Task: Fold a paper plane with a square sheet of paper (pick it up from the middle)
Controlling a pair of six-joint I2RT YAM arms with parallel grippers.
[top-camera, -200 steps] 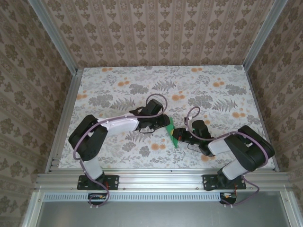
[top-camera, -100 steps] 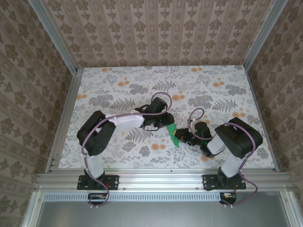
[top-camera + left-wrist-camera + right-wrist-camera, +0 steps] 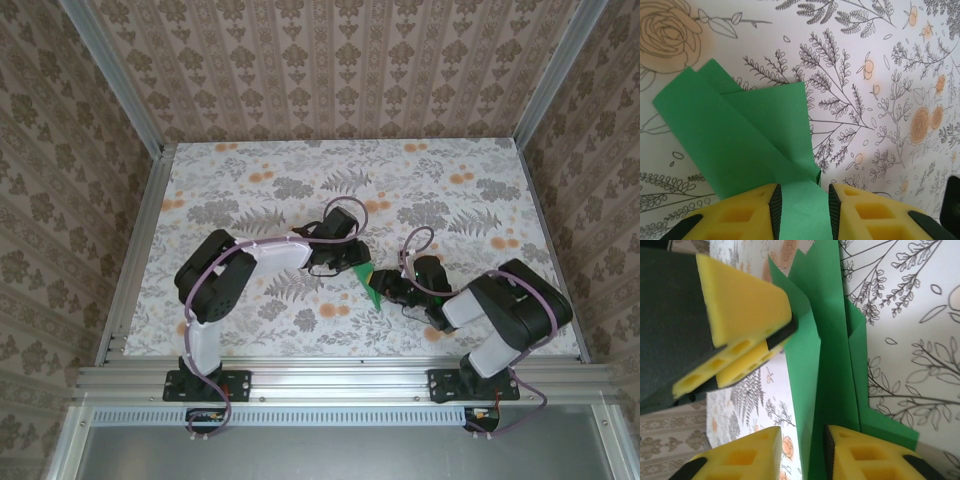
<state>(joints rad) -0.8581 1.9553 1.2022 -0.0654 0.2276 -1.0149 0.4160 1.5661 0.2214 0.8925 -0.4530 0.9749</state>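
The square sheet of paper (image 3: 368, 281) is bright green and folded into overlapping creased flaps (image 3: 740, 135), lying just right of the table's middle. My left gripper (image 3: 352, 262) reaches it from the upper left. In the left wrist view the green paper shows beyond the gap between its pads, which stand apart, so the left gripper (image 3: 804, 190) is part open and not shut on the paper. My right gripper (image 3: 386, 289) is at the paper's right end. Its jaws (image 3: 802, 434) stand apart, with a fold of the paper (image 3: 830, 340) beside the right pad and bare table by the other. The left fingers (image 3: 745, 305) meet the paper's far edge.
The floral tablecloth (image 3: 260, 190) covers the table, with open room behind and to the left of the arms. Aluminium rails (image 3: 130, 250) and patterned walls close in the sides and back. Both grippers crowd together near the table's middle.
My right gripper's jaws have gone from shut to apart at the paper. The left arm's elbow has swung right and its gripper shifted slightly right, still at the paper.
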